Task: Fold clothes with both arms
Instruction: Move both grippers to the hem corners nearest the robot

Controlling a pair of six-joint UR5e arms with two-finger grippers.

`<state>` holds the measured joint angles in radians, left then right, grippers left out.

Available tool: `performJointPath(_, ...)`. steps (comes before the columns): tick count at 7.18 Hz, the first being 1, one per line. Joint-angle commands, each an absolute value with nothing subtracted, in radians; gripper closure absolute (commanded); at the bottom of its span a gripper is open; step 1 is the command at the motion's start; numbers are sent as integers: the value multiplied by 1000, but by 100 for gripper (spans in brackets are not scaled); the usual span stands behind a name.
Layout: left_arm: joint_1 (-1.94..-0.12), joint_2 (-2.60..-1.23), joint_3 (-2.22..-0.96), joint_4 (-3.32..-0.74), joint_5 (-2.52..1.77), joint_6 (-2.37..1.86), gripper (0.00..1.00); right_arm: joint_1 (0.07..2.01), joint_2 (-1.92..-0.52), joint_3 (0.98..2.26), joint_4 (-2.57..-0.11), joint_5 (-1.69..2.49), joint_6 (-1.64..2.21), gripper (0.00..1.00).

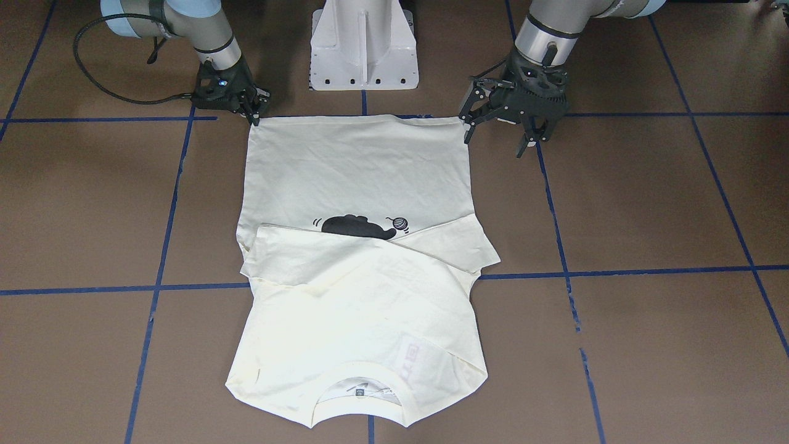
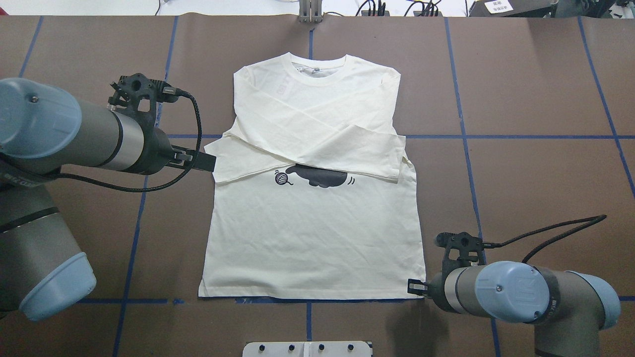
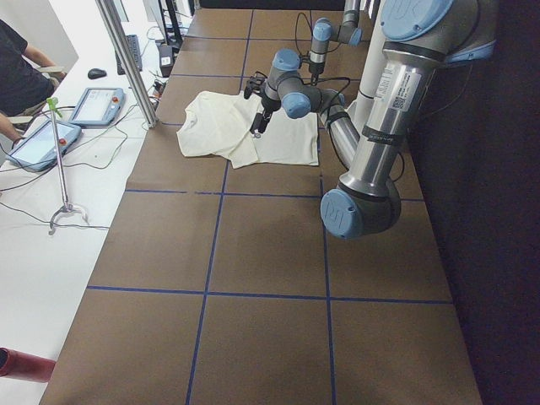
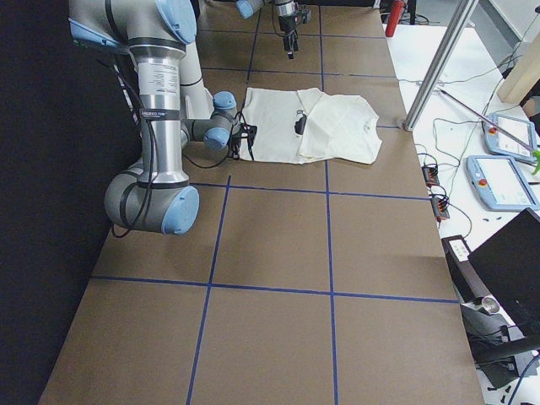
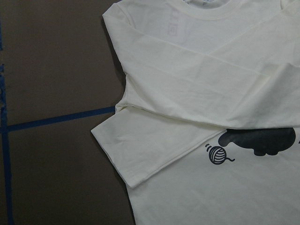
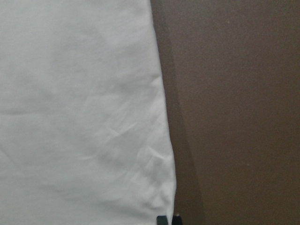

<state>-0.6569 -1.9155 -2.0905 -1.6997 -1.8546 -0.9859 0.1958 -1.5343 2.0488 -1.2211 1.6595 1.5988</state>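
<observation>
The cream-white T-shirt (image 1: 357, 172) (image 2: 317, 238) lies flat on the brown table, collar away from the robot. Both long sleeves are folded across the chest, partly covering the black cat print (image 2: 317, 176). My right gripper (image 1: 254, 120) (image 2: 415, 286) is down at the hem corner nearest it. Its fingertips (image 6: 161, 219) sit close together at that corner in the right wrist view, shut on the cloth edge. My left gripper (image 1: 493, 145) (image 2: 206, 162) hangs high above the shirt's other side, claws spread open and holding nothing. The left wrist view looks down on the folded sleeve (image 5: 154, 150).
The white pedestal base (image 1: 363, 46) stands just behind the hem. Blue tape lines (image 1: 647, 270) grid the table. A side bench with teach pendants (image 3: 97, 105) and a metal post (image 3: 126, 59) lies beyond the collar end, where a person (image 3: 17, 76) sits.
</observation>
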Motion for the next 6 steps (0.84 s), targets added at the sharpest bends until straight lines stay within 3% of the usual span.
performJointPath(1, -637, -1896, -2018, -1756, -1876, -1219, 0, 199, -1543, 2109, -1221, 1654, 1611, 100)
performJointPath(3, -519, -1742, -2019, -1978, -1864, -1462, 4, 204, -1546, 2160, -1220, 1654, 1623, 100)
performJointPath(6, -312, -1720, -2017, -1944, -1752, -1700, 16, 203, -1539, 2175, -1215, 1652, 1624, 100)
